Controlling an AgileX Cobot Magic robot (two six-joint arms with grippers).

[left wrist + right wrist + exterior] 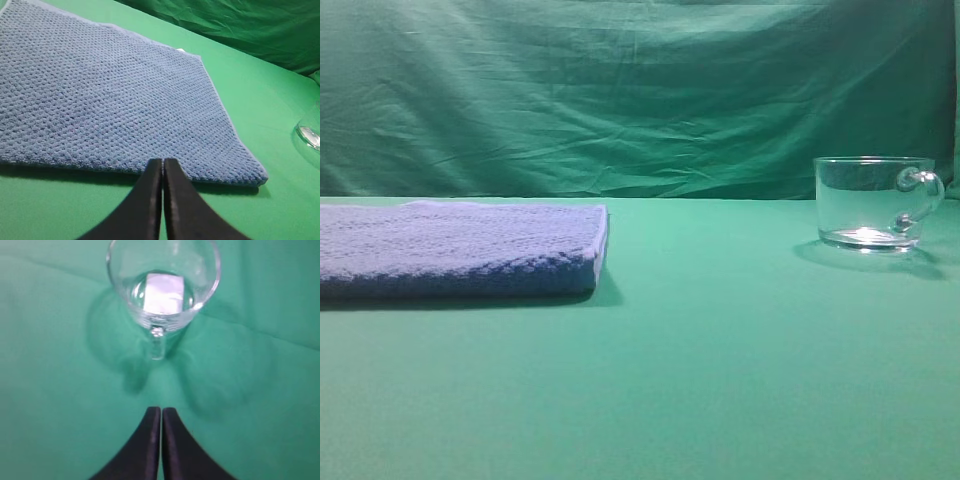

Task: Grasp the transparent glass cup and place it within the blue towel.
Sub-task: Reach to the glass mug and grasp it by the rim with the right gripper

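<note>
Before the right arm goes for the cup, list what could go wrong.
1. The right gripper is shut and lined up with the handle of the glass cup; pushing in without opening would likely shove or tip the cup.
2. Clear glass is probably slick, so a pinch on the rim or the small handle could slip during the carry.
3. The blue towel is thick and nubby; the cup may wobble if set near its edge.
</note>
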